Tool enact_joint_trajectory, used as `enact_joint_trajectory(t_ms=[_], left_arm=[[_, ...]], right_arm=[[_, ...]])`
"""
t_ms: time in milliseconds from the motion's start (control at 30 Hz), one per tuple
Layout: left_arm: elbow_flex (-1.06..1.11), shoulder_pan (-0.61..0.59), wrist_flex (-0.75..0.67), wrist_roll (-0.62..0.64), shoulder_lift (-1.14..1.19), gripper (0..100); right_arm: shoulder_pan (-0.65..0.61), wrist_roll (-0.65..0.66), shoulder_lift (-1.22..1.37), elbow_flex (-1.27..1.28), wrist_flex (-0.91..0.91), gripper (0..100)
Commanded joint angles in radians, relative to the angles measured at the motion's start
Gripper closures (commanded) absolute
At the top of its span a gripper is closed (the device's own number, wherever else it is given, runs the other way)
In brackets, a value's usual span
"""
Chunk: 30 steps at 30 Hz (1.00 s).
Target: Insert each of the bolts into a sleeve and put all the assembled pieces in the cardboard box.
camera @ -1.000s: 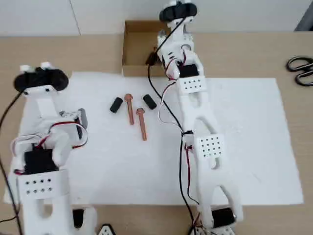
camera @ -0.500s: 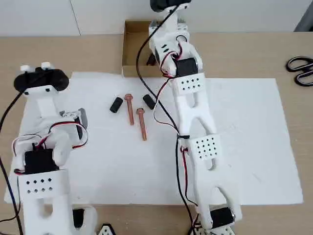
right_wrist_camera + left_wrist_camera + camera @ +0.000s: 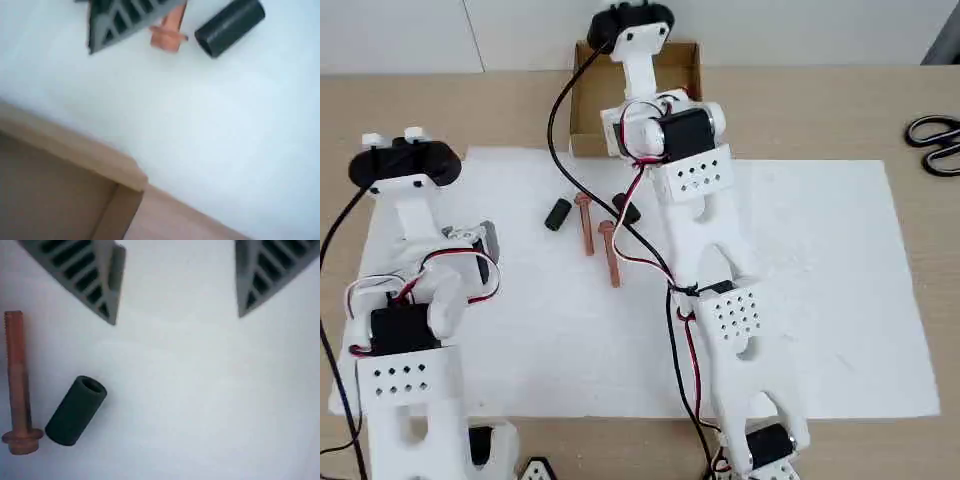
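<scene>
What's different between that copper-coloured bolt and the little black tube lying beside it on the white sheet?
The bolt is copper-coloured; the sleeve is black. The bolt is long and thin with a flanged head at one end; the sleeve is short, thick and hollow, its open end showing. The sleeve lies at a slant to the bolt, not parallel. Both lie flat and loose on the white sheet, not yet joined.

A white foam sheet (image 3: 820, 280) lies flat over most of the light wooden table (image 3: 470, 110), a pair of black-handled scissors (image 3: 935, 143) rests on the bare wood just beyond its far right corner, and a pale panelled wall (image 3: 420, 35) stands behind the table.
</scene>
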Motion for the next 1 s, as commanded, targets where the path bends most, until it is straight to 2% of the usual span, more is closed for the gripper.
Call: enact_joint_trajectory(t_ms=[0,567,967], left_arm=[[-0.010,-0.005,0.003,-0.002,-0.018,85],[0.065,-0.006,-0.005,-0.002,-0.025,85],[0.065,-0.009,-0.005,-0.002,-0.020,85]], right_arm=[[-0.007,0.002,-0.047,-0.037,0.013,79.4],[-0.062,0.005,0.260,-0.037,0.013,79.4],[-0.067,0.008,0.323,-0.037,0.005,79.4]])
